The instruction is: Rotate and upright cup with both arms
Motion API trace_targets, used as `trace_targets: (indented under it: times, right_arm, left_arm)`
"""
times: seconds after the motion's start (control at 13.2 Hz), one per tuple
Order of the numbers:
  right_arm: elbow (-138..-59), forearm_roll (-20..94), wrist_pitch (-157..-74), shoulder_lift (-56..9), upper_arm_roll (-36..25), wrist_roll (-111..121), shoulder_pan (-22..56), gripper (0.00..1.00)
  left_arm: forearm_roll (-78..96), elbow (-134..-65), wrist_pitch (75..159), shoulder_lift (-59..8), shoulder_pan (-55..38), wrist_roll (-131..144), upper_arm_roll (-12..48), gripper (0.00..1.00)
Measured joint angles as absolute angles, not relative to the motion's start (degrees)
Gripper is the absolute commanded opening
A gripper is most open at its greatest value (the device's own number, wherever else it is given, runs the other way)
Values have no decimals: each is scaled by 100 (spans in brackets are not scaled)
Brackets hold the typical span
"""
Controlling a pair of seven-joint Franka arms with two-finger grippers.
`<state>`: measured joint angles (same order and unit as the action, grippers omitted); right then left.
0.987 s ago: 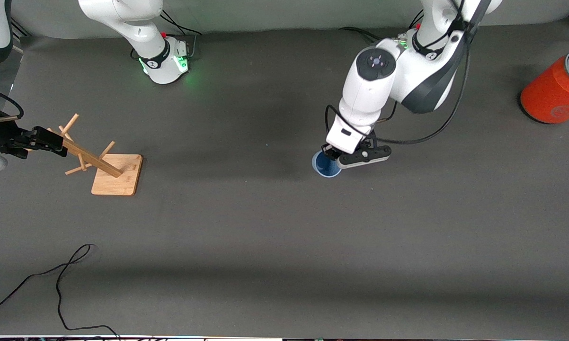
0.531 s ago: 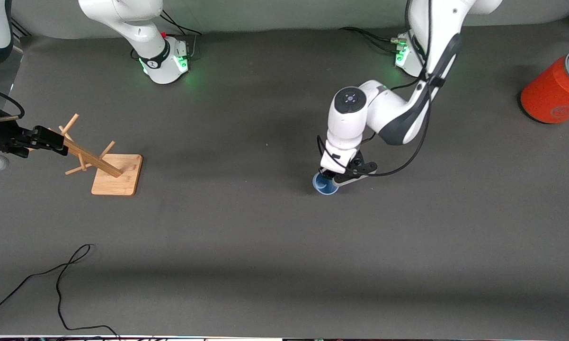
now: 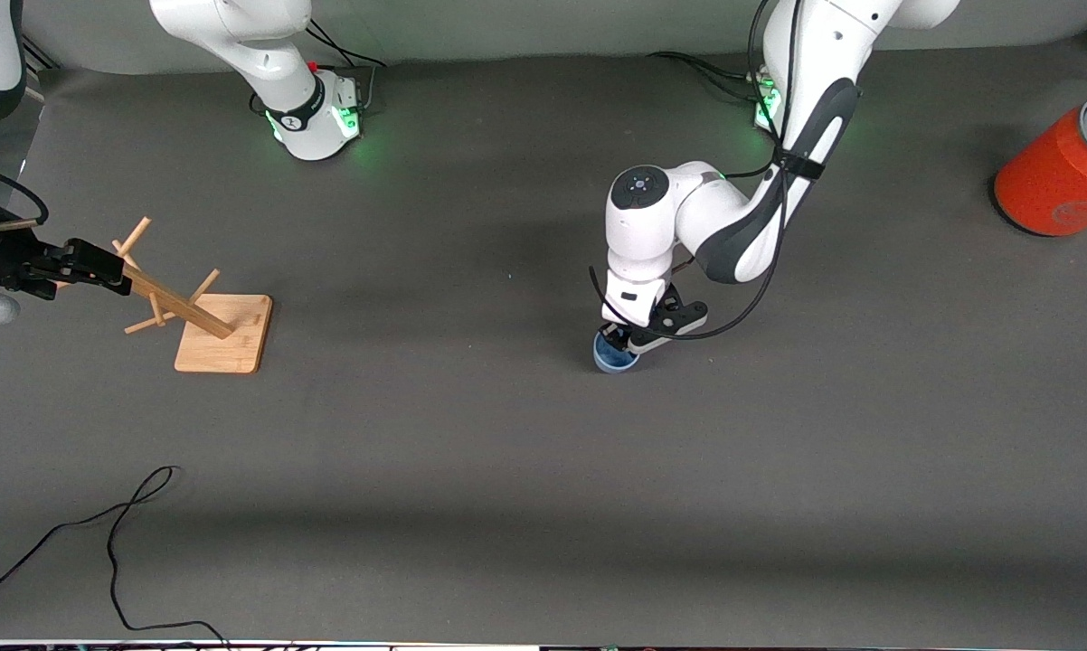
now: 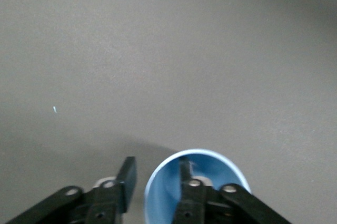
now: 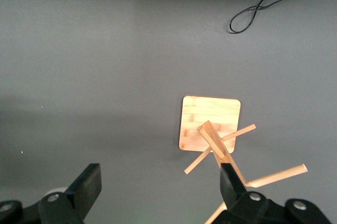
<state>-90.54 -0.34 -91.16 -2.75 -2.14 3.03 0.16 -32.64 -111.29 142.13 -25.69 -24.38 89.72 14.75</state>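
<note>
The pale-blue cup (image 3: 618, 359) stands upright on the dark mat in the middle of the table, mouth up, its darker blue inside (image 4: 166, 195) showing in the left wrist view. My left gripper (image 3: 619, 342) is right over it and open. One finger (image 4: 184, 167) reaches down inside the cup; the other finger (image 4: 127, 174) is outside, with a gap to the wall. My right gripper (image 3: 100, 268) hangs open over the right arm's end of the table, by the top of the wooden rack (image 3: 222, 334), with nothing between its fingers (image 5: 89, 179).
The wooden rack (image 5: 210, 121) has a square base and slanted pegs. A large orange cylinder (image 3: 1063, 172) with a grey top sits at the left arm's end. A black cable (image 3: 118, 524) lies near the front edge, also the cable (image 5: 263, 8) in the right wrist view.
My left arm carried the cup down onto the mat, a little nearer the front camera, and its jaws have come apart off the cup wall. The right arm has not moved.
</note>
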Motion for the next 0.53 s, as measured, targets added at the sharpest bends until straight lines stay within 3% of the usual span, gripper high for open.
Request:
trace_targets:
  times: [0.23, 0.53]
  right_arm:
    - [-9056, -34, -9116, -275, -212, 303, 16, 100]
    - [-9058, -34, -9115, -275, -211, 303, 16, 100]
  left_arm:
    - [-2692, -10464, 13215, -2533, -2430, 8647, 1596, 100]
    - [-1124, -8519, 10458, -2288, -2138, 6461, 1651, 100]
